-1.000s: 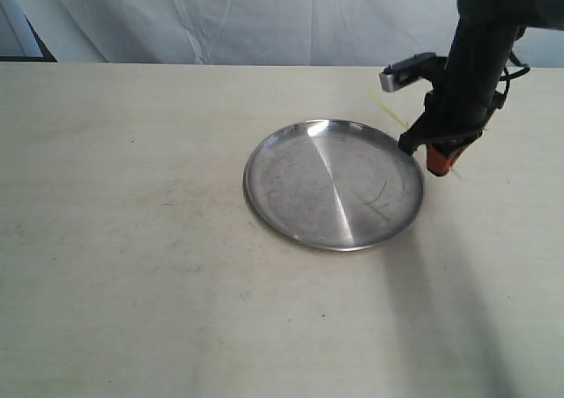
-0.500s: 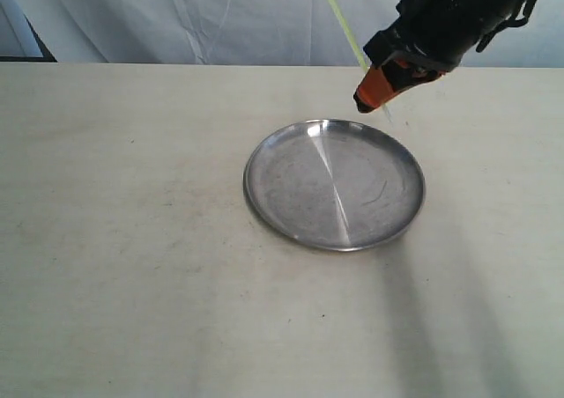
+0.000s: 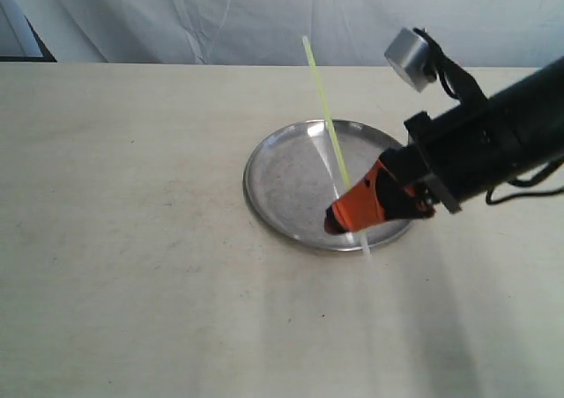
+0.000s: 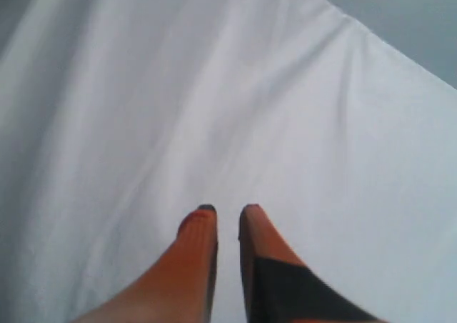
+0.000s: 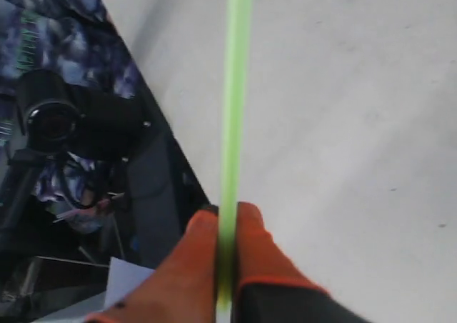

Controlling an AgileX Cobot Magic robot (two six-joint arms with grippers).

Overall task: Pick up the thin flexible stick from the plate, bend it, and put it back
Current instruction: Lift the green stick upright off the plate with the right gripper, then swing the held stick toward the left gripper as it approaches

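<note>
Pinched low by the right hand (image 3: 342, 217), the thin flexible stick (image 3: 325, 107) could be sprung loose by bending and flung past the plate (image 3: 264, 165) below the hand.

The right arm (image 3: 493, 143) is a thick matt-black tube ending in a squarish black wrist block. Thin black cables (image 3: 458, 79) run along it, and a small silver-grey camera housing (image 3: 407, 59) sits on a black bracket. The right gripper (image 3: 335, 220) has two bright orange tapering fingers (image 3: 370, 200) with rounded tips, dark at the very ends and black towards the base. The left gripper (image 4: 227, 212) has the same orange fingers, one carrying a black panel lower down.
</note>
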